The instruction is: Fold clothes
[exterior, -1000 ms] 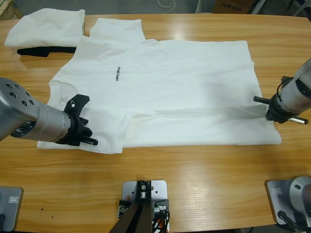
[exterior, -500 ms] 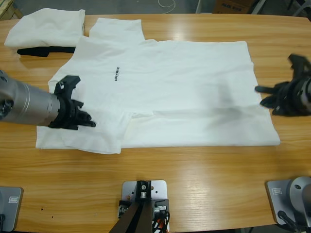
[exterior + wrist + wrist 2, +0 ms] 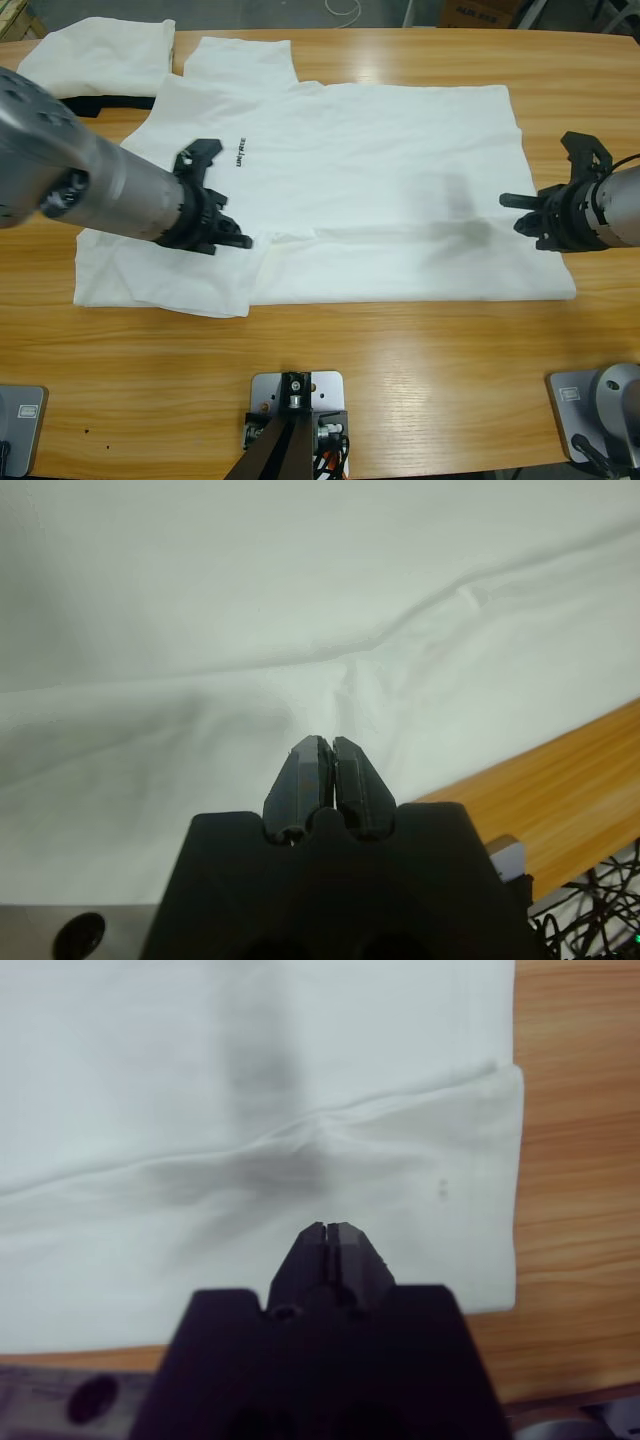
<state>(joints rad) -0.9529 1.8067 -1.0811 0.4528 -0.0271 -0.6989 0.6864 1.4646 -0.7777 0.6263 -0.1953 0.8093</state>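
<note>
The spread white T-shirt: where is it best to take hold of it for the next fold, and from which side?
Probably along the near folded edge of the T-shirt, coming from the table's front. That edge lies doubled and straight, with a raised crease above it. The left gripper and right gripper hover near its two ends, shut and empty.

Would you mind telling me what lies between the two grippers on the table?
In the high view, only the spread white T-shirt lies between the left gripper and the right gripper.
</note>
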